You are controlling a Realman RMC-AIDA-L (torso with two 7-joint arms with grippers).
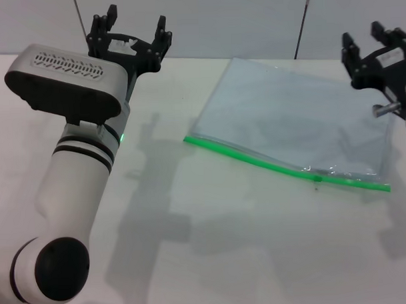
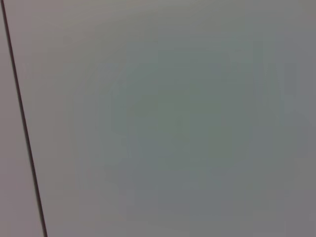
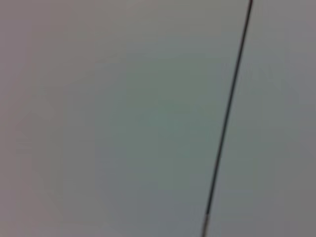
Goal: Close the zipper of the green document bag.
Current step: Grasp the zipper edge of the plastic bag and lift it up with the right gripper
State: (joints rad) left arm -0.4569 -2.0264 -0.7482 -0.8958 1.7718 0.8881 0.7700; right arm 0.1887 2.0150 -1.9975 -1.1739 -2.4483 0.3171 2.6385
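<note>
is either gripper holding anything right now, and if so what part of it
Nothing is held. The left gripper and right gripper are both open and raised, clear of the green document bag, which lies flat on the table.

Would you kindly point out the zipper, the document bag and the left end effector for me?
zipper (image 1: 256, 159): head view, middle of the green strip.
document bag (image 1: 288, 115): head view, centre of the clear panel.
left end effector (image 1: 134, 24): head view, gap between its open fingertips.
</note>
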